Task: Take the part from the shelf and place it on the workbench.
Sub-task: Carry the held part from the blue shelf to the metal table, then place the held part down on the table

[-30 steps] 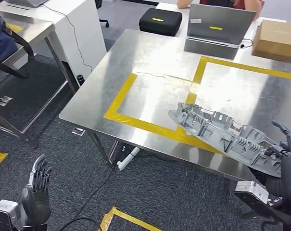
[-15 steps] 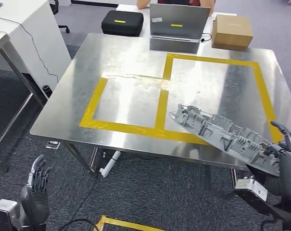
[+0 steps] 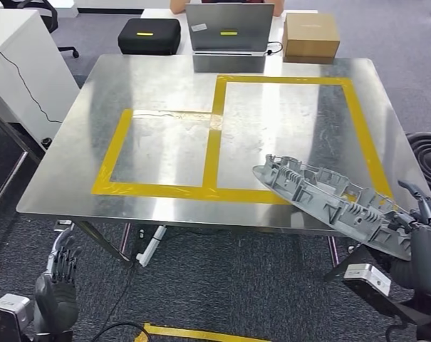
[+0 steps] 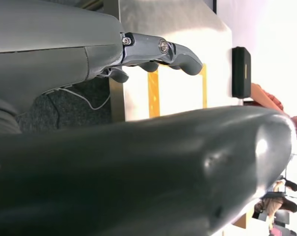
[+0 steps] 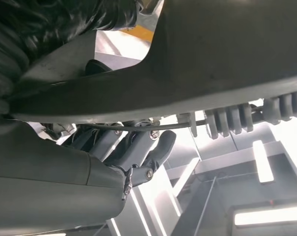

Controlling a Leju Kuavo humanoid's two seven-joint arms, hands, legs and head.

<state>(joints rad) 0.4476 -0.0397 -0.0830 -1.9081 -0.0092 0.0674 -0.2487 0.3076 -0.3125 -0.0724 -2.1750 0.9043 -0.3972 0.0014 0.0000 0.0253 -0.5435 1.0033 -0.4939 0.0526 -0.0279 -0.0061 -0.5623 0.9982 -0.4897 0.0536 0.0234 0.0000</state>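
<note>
Beyond the right hand (image 3: pixel 422 246), which grips one end, the part (image 3: pixel 331 203) juts stiffly over the counter (image 3: pixel 164 85). It looks rigid, light, end-heavy. Left hand (image 3: pixel 57 288) hangs empty, fingers loosely apart.

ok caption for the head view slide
Right hand holds a long grey ribbed plastic part over the taped steel workbench; left hand hangs open.

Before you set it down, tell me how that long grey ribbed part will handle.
The grey ribbed part is probably stiff: the right hand holds only one end, yet it juts out straight. It looks like light moulded plastic. Gripped so far off-centre, it may lever or twist in the fingers when it touches the steel workbench.
</note>
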